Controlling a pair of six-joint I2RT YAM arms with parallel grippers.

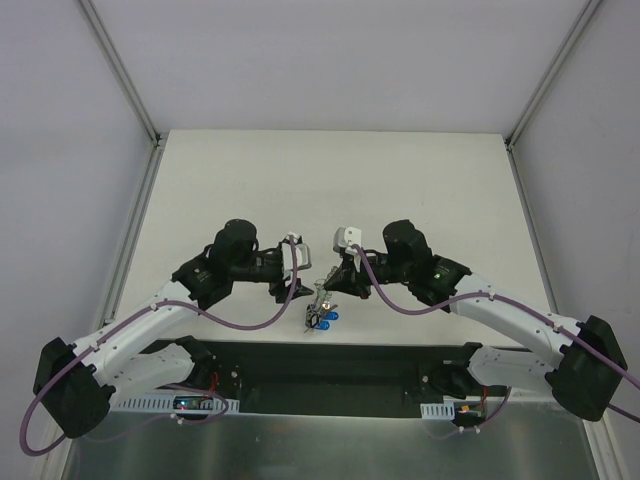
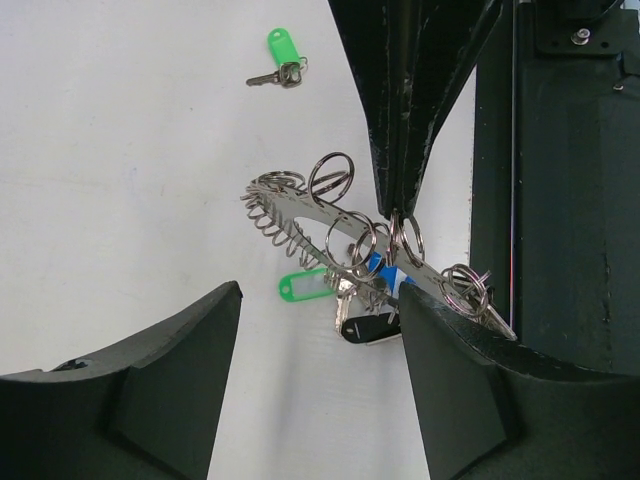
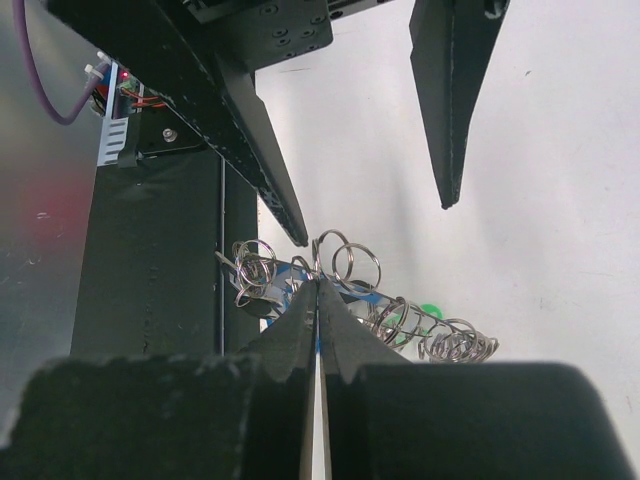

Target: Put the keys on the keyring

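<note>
The keyring [image 2: 300, 210] is a flat grey metal piece fringed with many small split rings, held tilted above the table. My right gripper [image 3: 318, 285] is shut on its edge and reaches in from above in the left wrist view [image 2: 395, 205]. Keys with green [image 2: 305, 287], black [image 2: 368, 329] and blue [image 2: 383, 268] heads hang from the ring. A loose key with a bright green head [image 2: 281, 52] lies on the table beyond it. My left gripper [image 2: 320, 300] is open and empty, its fingers on either side of and just below the ring. In the top view the ring [image 1: 320, 305] hangs between both grippers.
The black base rail [image 2: 560, 200] runs along the near table edge, right beside the ring. The white table [image 1: 330, 180] stretches behind the arms, with grey enclosure walls around it.
</note>
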